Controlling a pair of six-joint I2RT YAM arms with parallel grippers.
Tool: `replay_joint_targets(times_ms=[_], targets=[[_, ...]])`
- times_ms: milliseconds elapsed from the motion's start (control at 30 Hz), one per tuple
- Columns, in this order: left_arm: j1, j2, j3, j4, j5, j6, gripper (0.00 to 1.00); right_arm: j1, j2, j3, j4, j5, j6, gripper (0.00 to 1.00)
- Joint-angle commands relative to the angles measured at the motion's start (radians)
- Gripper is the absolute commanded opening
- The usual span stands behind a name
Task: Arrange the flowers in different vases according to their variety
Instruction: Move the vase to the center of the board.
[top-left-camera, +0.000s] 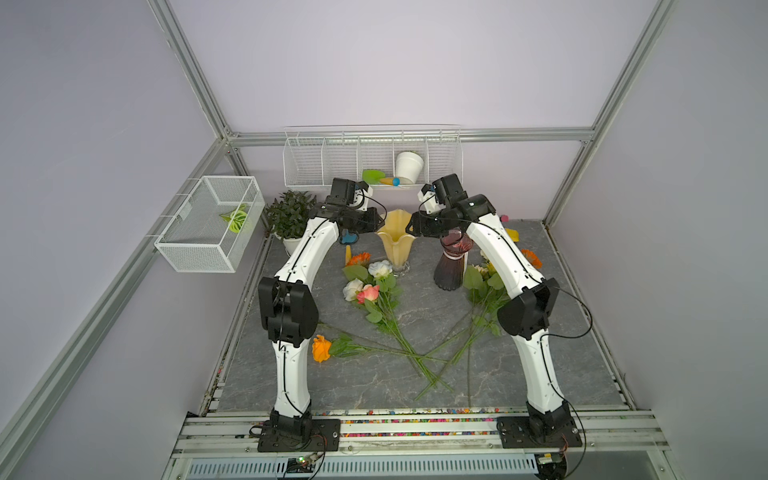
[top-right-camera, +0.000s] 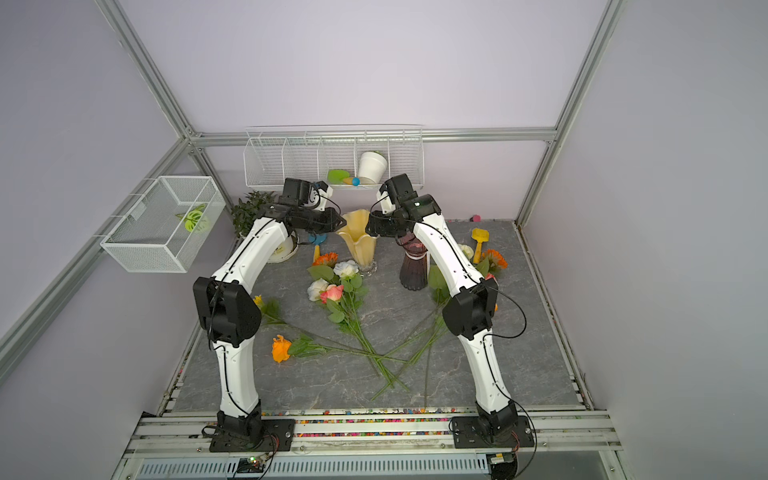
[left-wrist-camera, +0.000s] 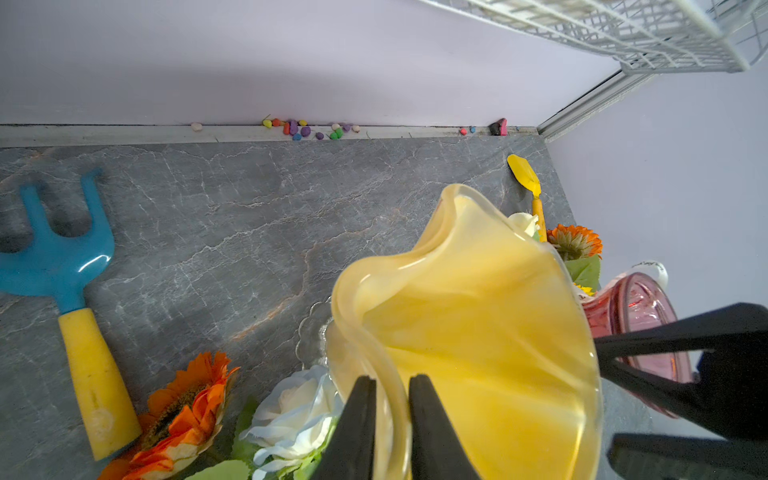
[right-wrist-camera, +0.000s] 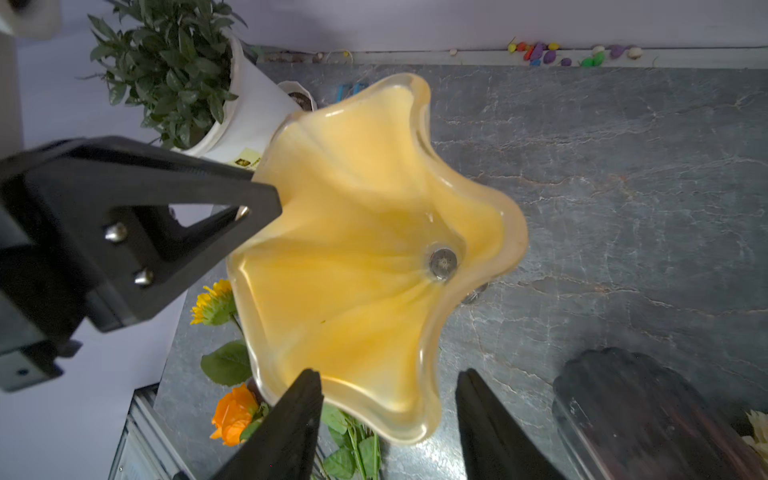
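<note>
The yellow vase stands upright at the back middle of the table. My left gripper is shut on its wavy rim, one finger inside and one outside. My right gripper is open at the opposite side, its fingers either side of a rim lobe without touching it. The dark purple vase stands just right of the yellow one. Flowers lie on the table: roses, an orange rose, and sunflower-like heads.
A leafy potted plant stands back left. A blue rake and a yellow shovel lie near the back wall with coloured pebbles. A wire rack hangs behind, a mesh basket at the left. Crossed stems lie in front.
</note>
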Motion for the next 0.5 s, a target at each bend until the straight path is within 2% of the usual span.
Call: replay_joint_targets(times_ms=[0,267,467], targets=[[0.000,0.010,-0.028,0.015,-0.013,0.000,0.19,0.006,0.035,0.020,0.052,0.060,0.046,0.56],[-0.003,0.010,-0.046,0.019,0.013,-0.013,0.16,0.010,0.089,0.020,0.086,0.113,0.074,0.47],[-0.011,0.007,-0.056,0.014,0.027,-0.028,0.09,0.023,0.116,0.019,0.104,0.107,0.086,0.26]])
